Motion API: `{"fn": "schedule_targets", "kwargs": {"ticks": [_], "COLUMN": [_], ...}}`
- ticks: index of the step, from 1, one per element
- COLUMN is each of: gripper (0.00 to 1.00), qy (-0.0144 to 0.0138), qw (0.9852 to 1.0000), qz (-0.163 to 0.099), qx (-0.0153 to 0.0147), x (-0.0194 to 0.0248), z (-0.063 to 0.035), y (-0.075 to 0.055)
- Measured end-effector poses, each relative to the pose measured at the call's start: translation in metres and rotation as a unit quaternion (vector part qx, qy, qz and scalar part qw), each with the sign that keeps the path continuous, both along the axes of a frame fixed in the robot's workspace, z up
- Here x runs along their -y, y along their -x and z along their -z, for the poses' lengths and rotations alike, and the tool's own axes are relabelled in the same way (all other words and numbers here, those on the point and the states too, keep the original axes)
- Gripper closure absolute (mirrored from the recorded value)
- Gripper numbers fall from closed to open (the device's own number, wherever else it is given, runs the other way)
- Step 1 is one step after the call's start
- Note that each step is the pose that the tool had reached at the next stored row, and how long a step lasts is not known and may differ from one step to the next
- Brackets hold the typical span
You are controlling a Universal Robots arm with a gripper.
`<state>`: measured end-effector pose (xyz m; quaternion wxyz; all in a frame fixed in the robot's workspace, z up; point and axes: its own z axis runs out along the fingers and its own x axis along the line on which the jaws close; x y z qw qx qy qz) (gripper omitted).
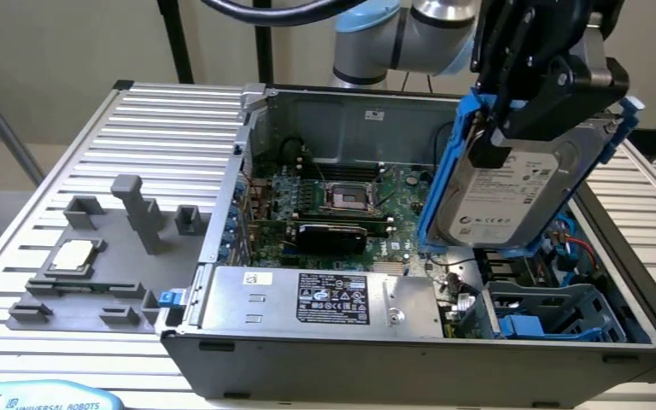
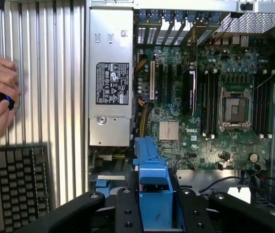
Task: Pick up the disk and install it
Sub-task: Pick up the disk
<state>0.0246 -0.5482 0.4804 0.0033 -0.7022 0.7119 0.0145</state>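
One black gripper (image 1: 530, 120), jaws part-closed, clamps the silver-grey, blue-framed metal disk (image 1: 508, 198) edge-down over the open grey computer case (image 1: 340, 115), three o'clock of the green motherboard (image 1: 400, 184), seemingly oriented to suit the drive bay (image 1: 556, 309).

We see arm (image 1: 419, 43) overhead at far side, wrist pitched down. End effector (image 1: 512, 128) black, held high, fingers (image 2: 74, 213) clamped on disk (image 1: 511, 196), which we see hanging tilted, clear of everything below.
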Motion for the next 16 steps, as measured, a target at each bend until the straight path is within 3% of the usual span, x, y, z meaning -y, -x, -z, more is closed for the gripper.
{"fn": "schedule_targets", "kwargs": {"ticks": [10,16], "gripper": [0.67,0.67], "qy": [0.0001,-0.0002], "qw": [1.0,1.0], "qz": [0.0,0.0], "qx": [-0.0005,-0.0007], "x": [0.0244,0.0328], "z": [0.0012,0.0071], "y": [-0.031,-0.054]}}
